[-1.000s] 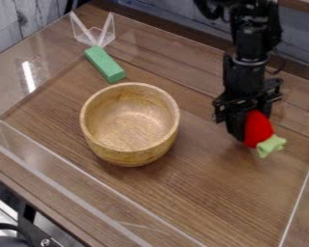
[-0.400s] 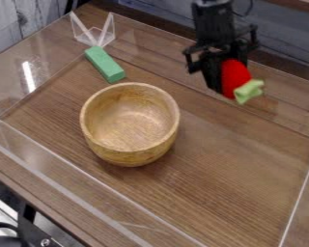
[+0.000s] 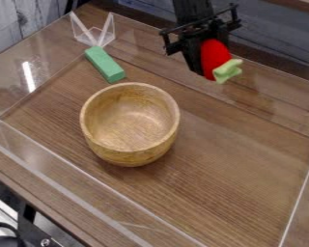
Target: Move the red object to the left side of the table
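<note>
Carrying the toy (image 3: pixel 211 55) leftward is your step now, and the gripper (image 3: pixel 203 43) has it: the fingers are closed on its red body, with the pale green stem end poking out toward the right and front. The toy is near the far edge of the table (image 3: pixel 235 135), right of the middle, and it looks to be up off the wood, though how far up you cannot tell from this one view.

Keep the squeeze as it is; the skin looks matte but rounded, so a jerk or a sudden wrist turn might let it slip or swivel. Travel smoothly and hold your height until you are well over the left part. The bowl (image 3: pixel 128 123) stands left of centre, nearer the front, and its rim could catch a low pass, so go behind it or well above it. The block (image 3: pixel 104 65) lies farther back on the left; leave room beside that too, and mind the clear wall (image 3: pixel 35 85) along the left edge.

For the set-down, pick a spot on the wood left of the bowl, ease down until the toy touches, then open gently and lift straight up so it doesn't roll.
</note>
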`<move>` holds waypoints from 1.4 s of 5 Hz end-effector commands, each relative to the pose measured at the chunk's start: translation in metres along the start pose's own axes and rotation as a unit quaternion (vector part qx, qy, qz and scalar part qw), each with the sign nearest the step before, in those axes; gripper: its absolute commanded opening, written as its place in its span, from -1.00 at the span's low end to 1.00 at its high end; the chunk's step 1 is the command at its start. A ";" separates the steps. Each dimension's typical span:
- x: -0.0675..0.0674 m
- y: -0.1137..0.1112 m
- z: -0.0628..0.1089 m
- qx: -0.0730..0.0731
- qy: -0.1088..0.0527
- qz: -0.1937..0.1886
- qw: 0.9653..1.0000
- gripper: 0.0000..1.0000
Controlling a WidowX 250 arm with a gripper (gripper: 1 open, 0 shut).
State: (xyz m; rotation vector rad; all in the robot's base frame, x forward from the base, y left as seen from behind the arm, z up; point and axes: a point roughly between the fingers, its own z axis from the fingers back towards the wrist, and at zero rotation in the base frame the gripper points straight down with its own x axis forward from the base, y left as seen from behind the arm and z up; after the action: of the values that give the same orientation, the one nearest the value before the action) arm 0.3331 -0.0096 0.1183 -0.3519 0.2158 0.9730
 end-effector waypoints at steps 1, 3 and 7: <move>-0.025 -0.011 0.024 -0.019 -0.011 -0.070 0.997 -1.00; -0.058 -0.026 0.032 -0.002 0.008 -0.131 0.991 -1.00; -0.122 -0.011 0.035 0.015 0.006 -0.147 0.989 -1.00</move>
State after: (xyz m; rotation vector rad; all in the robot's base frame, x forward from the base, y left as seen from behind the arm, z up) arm 0.2780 -0.0952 0.1780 -0.3276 0.2297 0.6924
